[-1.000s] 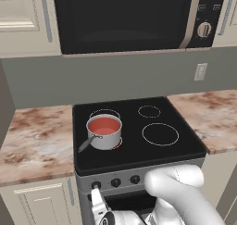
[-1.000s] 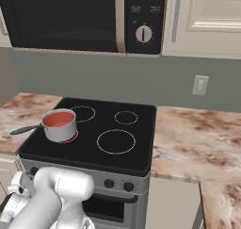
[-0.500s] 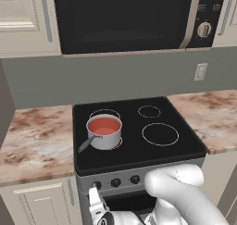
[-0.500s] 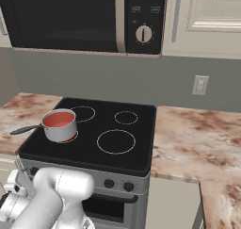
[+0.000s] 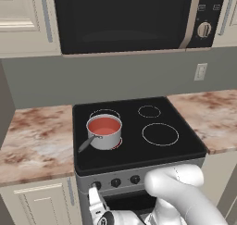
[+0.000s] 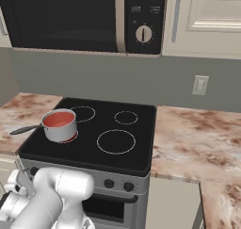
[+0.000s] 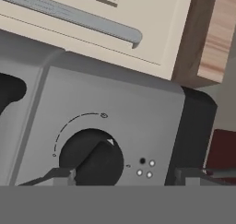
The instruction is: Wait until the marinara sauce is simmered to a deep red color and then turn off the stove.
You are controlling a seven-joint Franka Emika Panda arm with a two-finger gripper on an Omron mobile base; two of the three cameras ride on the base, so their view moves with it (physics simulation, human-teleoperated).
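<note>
at the stove's point(image 5: 139, 147) front left corner the gripper point(image 5: 95, 196) is seen spread wide, apparently astride the leftmost knob point(image 7: 92, 157), while the marinara sauce point(image 5: 104, 125) sits red in the saucepan point(image 5: 104, 132) over the front left ring.

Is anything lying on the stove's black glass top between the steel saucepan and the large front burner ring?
No. In both base views the black glass between the steel saucepan and the large white front burner ring is bare.

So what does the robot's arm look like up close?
The arm is smooth, glossy white, made of fat rounded tube-shaped segments with pale joints. Its gripper has a white body and two small grey jaws. No cables show.
</note>
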